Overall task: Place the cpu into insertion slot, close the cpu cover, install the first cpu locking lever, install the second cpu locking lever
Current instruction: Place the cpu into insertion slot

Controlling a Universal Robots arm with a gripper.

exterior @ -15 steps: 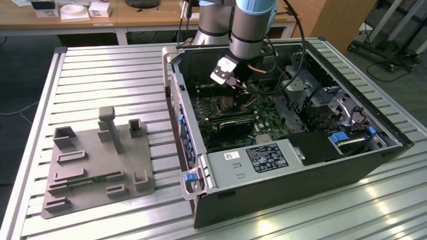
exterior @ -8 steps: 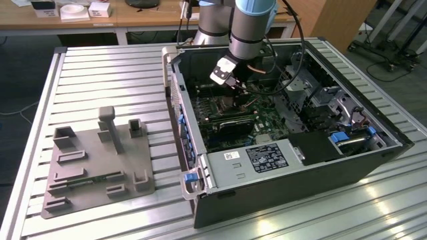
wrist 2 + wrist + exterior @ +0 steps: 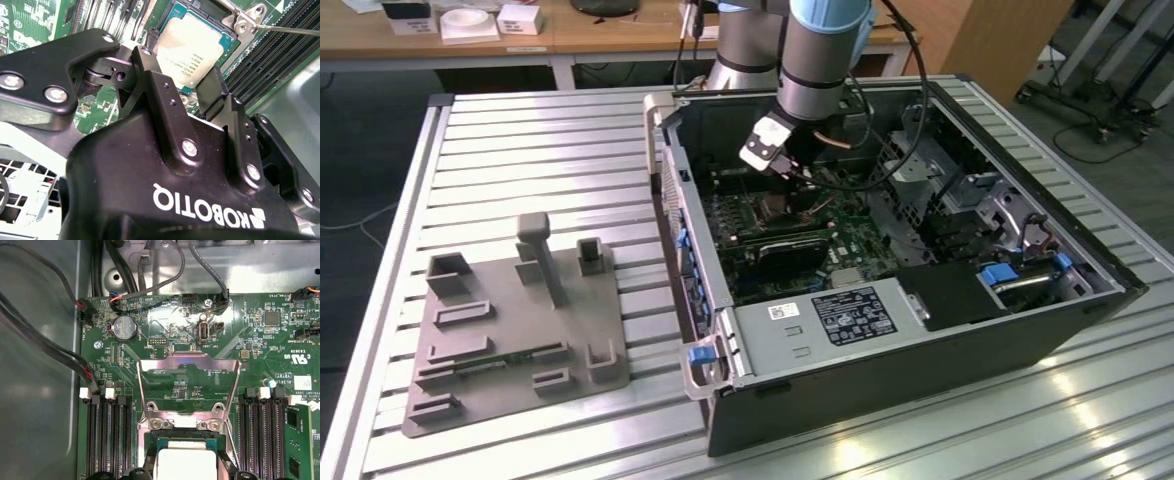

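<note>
Nearest, a slatted metal counter (image 3: 520, 130) carries a grey fixture plate (image 3: 507, 340) at the exterior view's left, with an open black computer case (image 3: 881, 410) beside it. Inside the case lies a green motherboard (image 3: 854, 245). The arm reaches down into the case, its pincer (image 3: 777, 170) just above the insertion slot (image 3: 182, 425). The cpu (image 3: 192, 42) sits within that slot's rim, silvery top up. Whether the pincer grips it or stands spread cannot be told. The cpu cover (image 3: 187, 361) stands open beyond the slot, with green board showing through its cut-out. Farthest, a wooden counter (image 3: 627, 35) holds white boxes (image 3: 467, 25).
</note>
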